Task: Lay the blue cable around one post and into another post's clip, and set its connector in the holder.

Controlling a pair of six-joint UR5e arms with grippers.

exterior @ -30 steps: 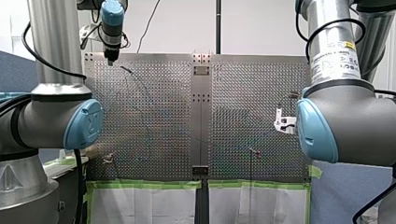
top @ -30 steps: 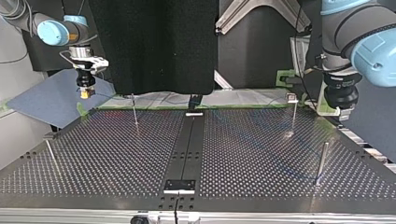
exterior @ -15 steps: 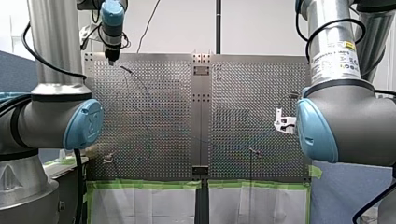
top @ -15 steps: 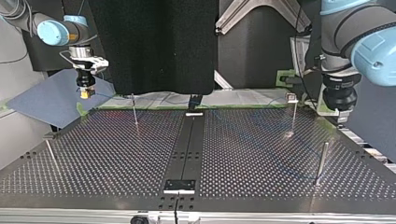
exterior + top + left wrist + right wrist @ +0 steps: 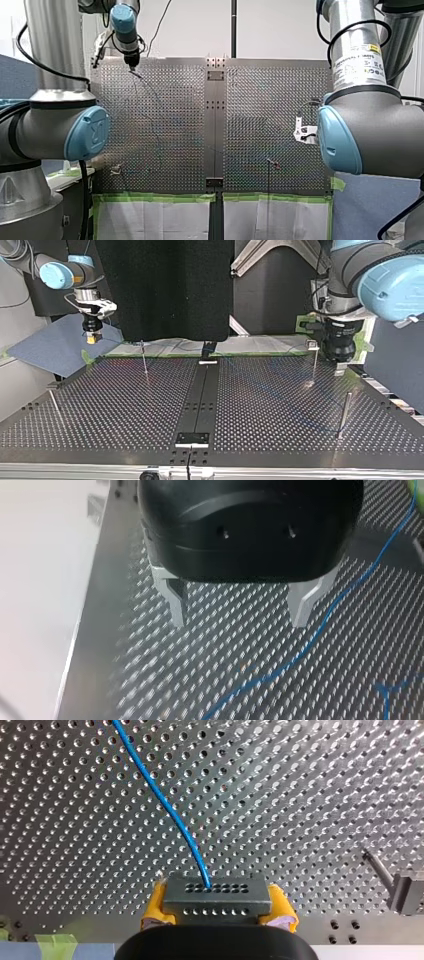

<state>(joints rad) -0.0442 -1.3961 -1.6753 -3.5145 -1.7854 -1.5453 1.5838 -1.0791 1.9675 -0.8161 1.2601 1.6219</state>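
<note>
Front view: my left gripper (image 5: 131,61) hangs over the table's (image 5: 270,115) far corner at the view's left, right where the cable (image 5: 156,102) begins its faint curve. I judge it is there to pick the cable up for routing.

Top view: my right gripper (image 5: 91,339) hangs above the table's far edge at the view's left, probably to keep that end of the cable lifted out of the way. My left gripper is still well above the table.

Left wrist view: the metal fingers (image 5: 179,611) are spread with nothing between them. The cable lies on the table beside one finger, not yet taken.

Right wrist view: the yellow pads (image 5: 156,906) pinch the connector (image 5: 217,892). The cable leaves its top and runs off across the table. Holding the end this way leaves the cable's length free to be laid.
</note>
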